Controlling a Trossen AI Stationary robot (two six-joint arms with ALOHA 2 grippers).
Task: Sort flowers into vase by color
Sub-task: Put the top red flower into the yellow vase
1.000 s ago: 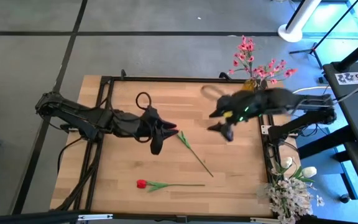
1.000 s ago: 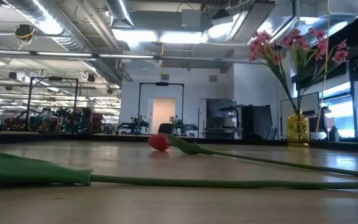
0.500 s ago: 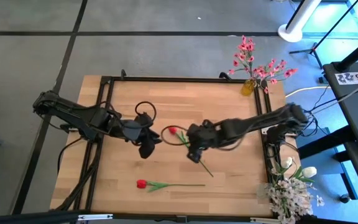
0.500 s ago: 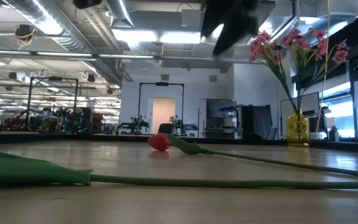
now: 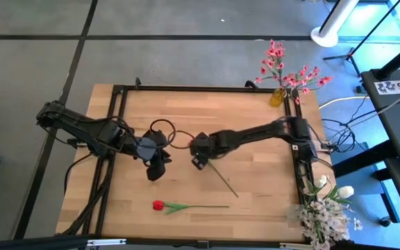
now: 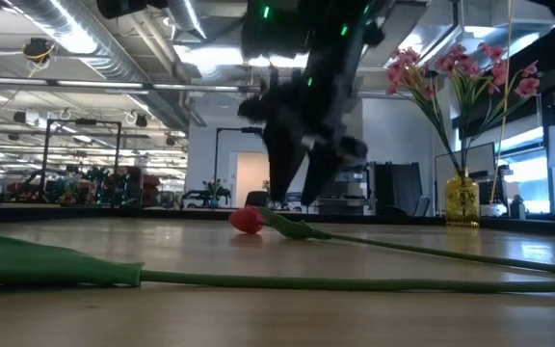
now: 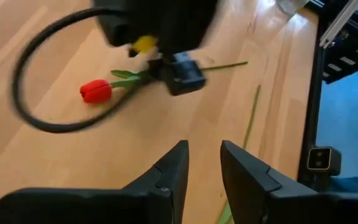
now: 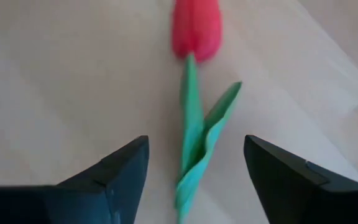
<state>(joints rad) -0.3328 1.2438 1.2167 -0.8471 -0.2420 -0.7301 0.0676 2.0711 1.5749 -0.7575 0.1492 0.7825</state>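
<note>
Since a second ago the right gripper [image 5: 198, 154] has swung from beside the vase [image 5: 278, 96] to mid-table, over the far red tulip [image 8: 196, 32] – a pick-up begins. Its fingers [image 8: 120, 171] are spread wide, astride the stem, holding nothing; next, lower and close. The left gripper [image 5: 155, 167] waits nearby, slightly open – a second tulip [image 5: 159, 205] lies at the near edge

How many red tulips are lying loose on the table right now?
2. One red tulip with a green stem lies near the front edge of the wooden table. The other red tulip lies mid-table, its stem between the right gripper's open fingers; the arm partly hides it from above.
</note>
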